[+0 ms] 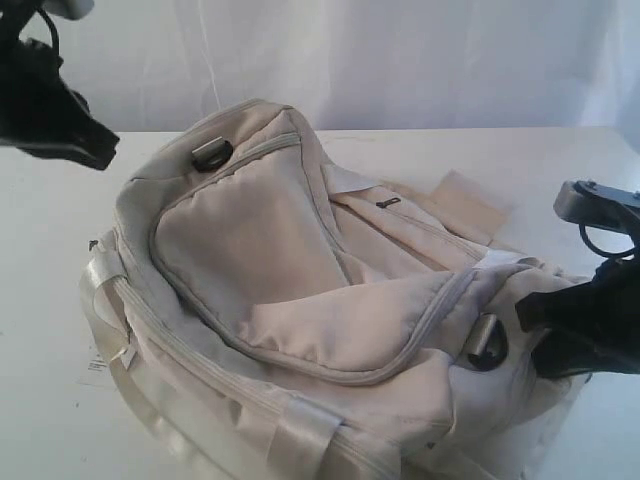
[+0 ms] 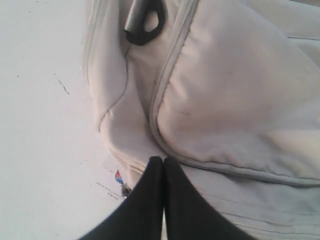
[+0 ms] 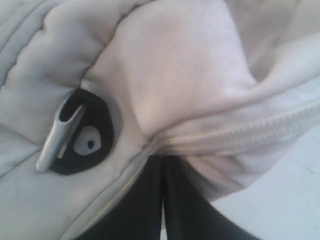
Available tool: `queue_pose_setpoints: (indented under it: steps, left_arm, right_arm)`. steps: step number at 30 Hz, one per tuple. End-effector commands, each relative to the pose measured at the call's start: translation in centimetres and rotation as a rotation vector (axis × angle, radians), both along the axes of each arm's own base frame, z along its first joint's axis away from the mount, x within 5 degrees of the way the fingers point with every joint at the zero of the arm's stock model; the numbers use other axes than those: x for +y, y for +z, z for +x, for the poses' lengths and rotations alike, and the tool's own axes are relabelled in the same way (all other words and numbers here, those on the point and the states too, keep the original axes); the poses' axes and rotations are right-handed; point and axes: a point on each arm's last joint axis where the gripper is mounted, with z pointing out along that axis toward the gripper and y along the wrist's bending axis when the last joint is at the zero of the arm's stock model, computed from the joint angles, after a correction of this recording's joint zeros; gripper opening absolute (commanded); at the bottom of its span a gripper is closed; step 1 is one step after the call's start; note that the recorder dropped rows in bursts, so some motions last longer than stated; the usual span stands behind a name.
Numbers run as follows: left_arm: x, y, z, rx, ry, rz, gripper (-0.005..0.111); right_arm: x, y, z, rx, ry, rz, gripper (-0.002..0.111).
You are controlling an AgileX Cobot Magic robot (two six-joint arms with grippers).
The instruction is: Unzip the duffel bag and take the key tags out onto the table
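Two pincers, both pressed together. Large cream fabric duffel bag (image 1: 300,290) lying mid white flat table (image 1: 40,300). At bag's 10 o'clock end, left gripper (image 2: 162,160). At 4 o'clock, right gripper (image 3: 161,159), tips against zip seam beside black D-ring (image 3: 82,132). Fabric pinched by right gripper.

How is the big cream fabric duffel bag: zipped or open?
Shut, it seems: the cream curved fabric flap lies closed, zip joined, nothing inside shows.

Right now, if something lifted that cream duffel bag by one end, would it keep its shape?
Probably not: the duffel bag sags in deep folds, so it would likely flop. The shiny webbing handles may be slippery to pinch, and pushed, the fabric would likely bunch on the table.
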Motion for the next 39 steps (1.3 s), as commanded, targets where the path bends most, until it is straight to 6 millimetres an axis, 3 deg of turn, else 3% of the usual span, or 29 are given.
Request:
queue_pose_setpoints:
  steps: [1, 6, 8, 9, 10, 11, 14, 16, 17, 18, 20, 21, 26, 30, 34, 39]
  left_arm:
    - [0.2, 0.7, 3.5, 0.131, -0.110, -0.052, 0.000]
    - [-0.1, -0.7, 7.7, 0.050, -0.133, -0.024, 0.001]
    - [-0.2, -1.7, 8.8, 0.034, -0.115, -0.025, 0.016]
    - [-0.2, -2.5, 9.6, 0.025, -0.102, -0.025, 0.033]
    - [-0.2, -2.7, 10.0, 0.017, -0.096, -0.027, 0.040]
    - [-0.2, -3.4, 10.8, -0.008, -0.071, -0.034, 0.056]
    - [-0.8, -5.2, 12.4, -0.003, -0.035, -0.116, 0.069]
    - [-1.0, -6.7, 13.0, 0.039, -0.030, -0.136, 0.065]
    - [-1.1, -7.5, 13.1, 0.072, -0.035, -0.134, 0.057]
    - [-1.2, -8.2, 13.2, 0.109, -0.044, -0.133, 0.045]
    - [-1.3, -8.8, 12.9, 0.165, -0.061, -0.131, 0.009]
    - [-1.3, -8.8, 12.9, 0.174, -0.065, -0.131, -0.001]
    - [-0.6, -7.4, 12.1, 0.181, -0.043, -0.146, 0.000]
    - [2.1, -3.6, 9.8, 0.163, -0.005, -0.159, 0.000]
    - [4.4, 0.6, 6.4, 0.127, 0.034, -0.170, 0.000]
    - [4.8, 0.8, 3.4, 0.081, 0.081, -0.153, 0.000]
  right_arm:
    - [0.1, 0.1, 0.0, 0.015, 0.001, 0.015, 0.000]
    - [0.1, 0.1, 0.0, 0.015, 0.001, 0.015, 0.000]
    - [0.1, 0.1, 0.0, 0.014, -0.001, 0.017, 0.000]
    - [0.2, 0.1, 0.0, 0.015, -0.004, 0.026, 0.000]
    - [0.2, 0.1, 0.0, 0.015, -0.005, 0.028, 0.000]
    - [0.2, 0.1, 0.0, 0.015, -0.005, 0.028, 0.000]
    - [0.2, 0.1, 0.0, 0.013, -0.006, 0.027, 0.000]
    - [0.2, 0.1, 0.1, 0.014, -0.007, 0.027, 0.000]
    - [0.2, 0.0, 0.1, 0.015, -0.007, 0.027, 0.000]
    - [0.2, 0.0, 0.1, 0.013, -0.008, 0.026, 0.000]
    - [0.2, 0.0, 0.1, 0.010, -0.009, 0.025, 0.000]
    - [0.2, 0.0, 0.1, 0.009, -0.010, 0.024, 0.000]
    - [0.1, 0.1, 0.4, -0.020, -0.026, 0.017, 0.000]
    - [-0.2, 0.6, 1.2, -0.093, -0.057, 0.000, 0.000]
    - [-0.7, 2.9, 3.1, -0.250, -0.101, -0.031, 0.000]
    - [-1.2, 4.8, 4.8, -0.393, -0.144, -0.069, 0.000]
